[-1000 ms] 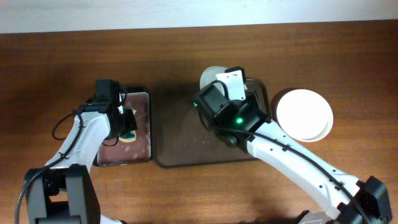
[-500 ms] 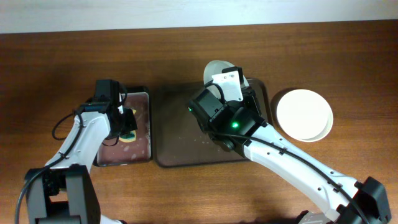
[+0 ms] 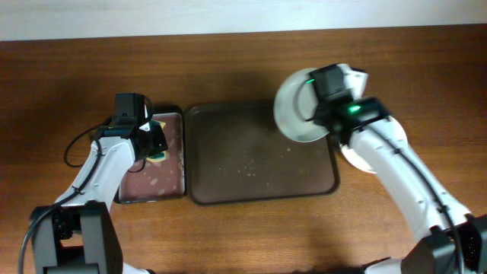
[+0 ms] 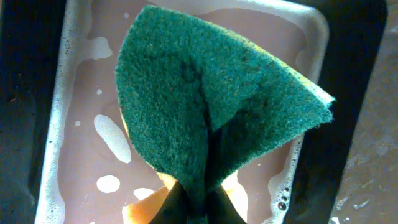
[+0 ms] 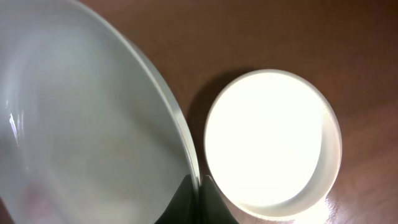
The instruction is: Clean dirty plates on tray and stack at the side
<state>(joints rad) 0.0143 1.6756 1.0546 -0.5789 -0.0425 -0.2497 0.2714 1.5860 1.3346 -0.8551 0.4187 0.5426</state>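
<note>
Right gripper (image 5: pixel 200 186) had swung its clamped green plate (image 5: pixel 81 124) toward the white plate (image 5: pixel 273 137); left gripper (image 4: pixel 198 199) pinched a sponge (image 4: pixel 211 93).

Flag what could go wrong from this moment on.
The right pincer pinches the pale green plate only at its rim: it could slip or swing loose.
The white plate lies just beside it: a careless lowering may knock it or land off-centre.
The left pincer holds a sponge over the soapy small tray: carried out, it may drip.
</note>
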